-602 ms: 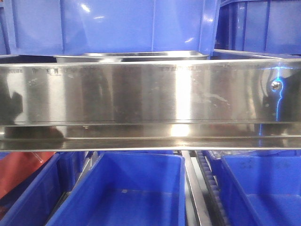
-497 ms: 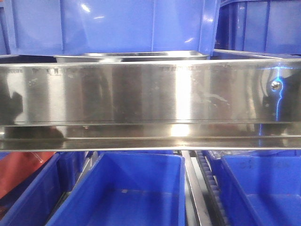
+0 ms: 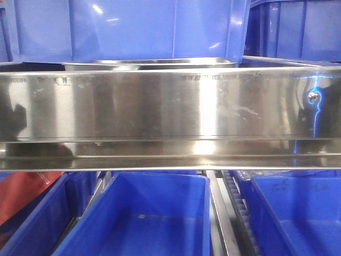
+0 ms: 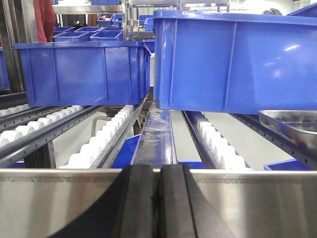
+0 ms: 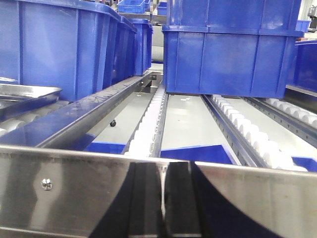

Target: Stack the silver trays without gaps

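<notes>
A silver tray (image 3: 149, 63) rests on the upper roller shelf, and only its rim shows above the steel rail. The same tray (image 4: 292, 124) appears at the right edge of the left wrist view, and the tray (image 5: 25, 94) lies at the left edge of the right wrist view. My left gripper (image 4: 158, 171) is shut with nothing between its fingers, low in front of the rail and left of the tray. My right gripper (image 5: 163, 168) is also shut and empty, in front of the rail and right of the tray. Neither gripper touches the tray.
A long steel shelf rail (image 3: 170, 106) with a screw (image 3: 314, 96) spans the front. Blue bins (image 3: 133, 26) stand on the roller lanes behind the tray, with other blue bins (image 3: 144, 218) on the lower level. White roller tracks (image 4: 99, 144) run back from the rail.
</notes>
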